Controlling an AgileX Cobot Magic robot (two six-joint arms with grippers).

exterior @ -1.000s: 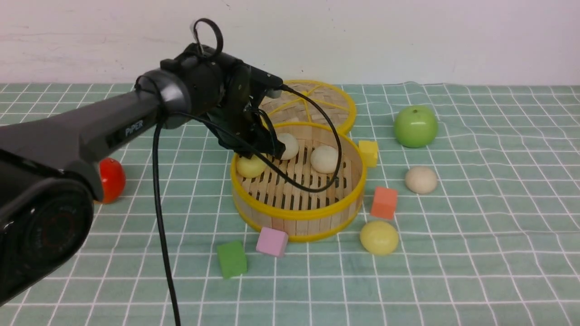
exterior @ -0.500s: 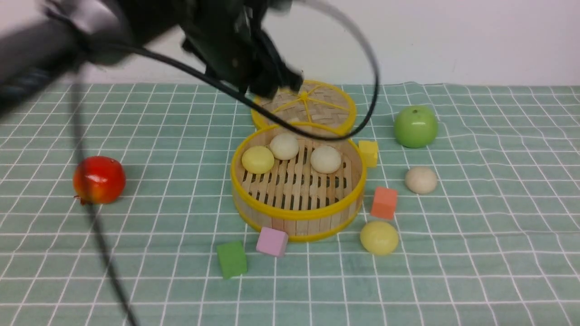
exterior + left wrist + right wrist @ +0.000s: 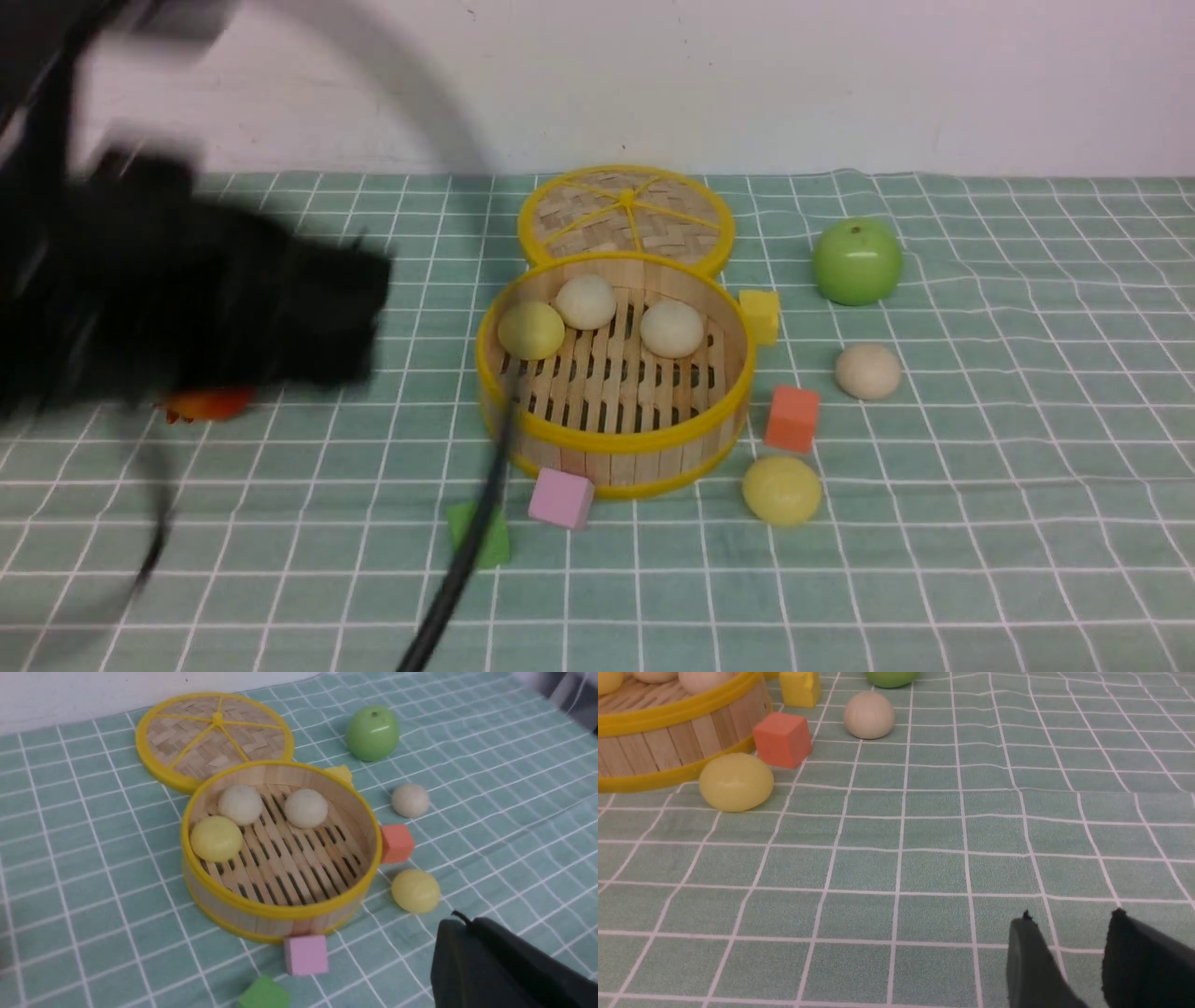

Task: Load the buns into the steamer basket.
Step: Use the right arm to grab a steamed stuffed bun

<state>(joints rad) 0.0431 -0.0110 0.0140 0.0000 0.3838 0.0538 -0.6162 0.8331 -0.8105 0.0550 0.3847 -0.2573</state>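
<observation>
The steamer basket [image 3: 611, 443] stands mid-cloth and holds three buns: a pale yellow one [image 3: 530, 329] and two beige ones [image 3: 586, 301] [image 3: 670, 328]. Two more buns lie on the cloth to its right, a beige one [image 3: 867, 371] and a pale yellow one [image 3: 781, 489]. My left arm [image 3: 187, 289] is a dark blur at the left, well away from the basket. In the left wrist view my left gripper [image 3: 460, 921] is shut and empty. In the right wrist view my right gripper [image 3: 1071, 917] stands open over bare cloth, with the yellow bun [image 3: 735, 781] far ahead.
The woven lid [image 3: 625, 215] lies flat behind the basket. A green apple [image 3: 856, 260] sits at the back right, and a red fruit [image 3: 210, 403] is mostly hidden by my left arm. Yellow [image 3: 759, 315], orange [image 3: 793, 418], pink [image 3: 560, 497] and green [image 3: 485, 541] cubes ring the basket. A black cable [image 3: 467, 551] crosses the front.
My left gripper rose out of the basket, then swung left and back towards the camera, now a blur. The yellow bun in the basket shifted slightly. The other buns have not moved.
</observation>
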